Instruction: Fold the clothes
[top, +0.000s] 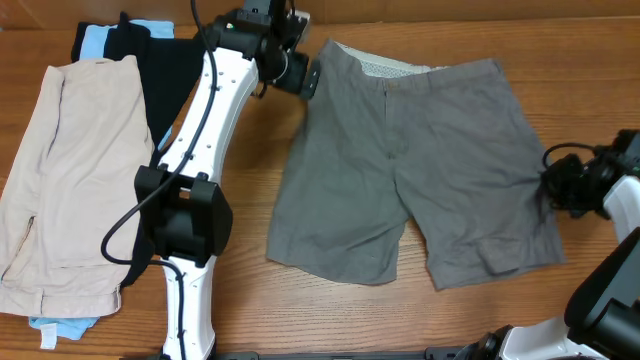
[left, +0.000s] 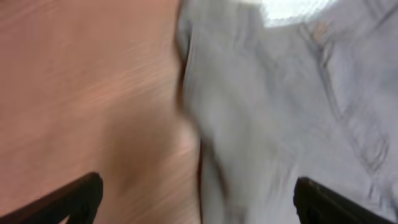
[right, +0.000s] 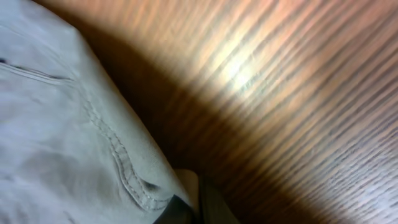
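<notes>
**Fig.** Grey shorts (top: 420, 170) spread flat, front up, on the right half of the wooden table (top: 330, 320). The waistband (top: 450, 70) is at the far side and both leg openings point toward the near edge, so the long axis runs far to near.

- **Left gripper** (top: 306, 78): jaws wide apart, at the far-left corner of the waistband. In its wrist view the cloth's edge lies between the two fingers, with bare wood to the left and cloth to the right. Blur hides whether anything touches.
- **Right gripper** (top: 552, 185): jaws together, at the outer side seam of the right leg, about midway along it. Its wrist view shows the stitched edge running into the fingertips, so it appears pinched on that seam.

The shorts therefore lie between the two arms, rightward from the left gripper and leftward from the right. The right arm will probably tug the held right edge rightward, then let go and back off.
</notes>
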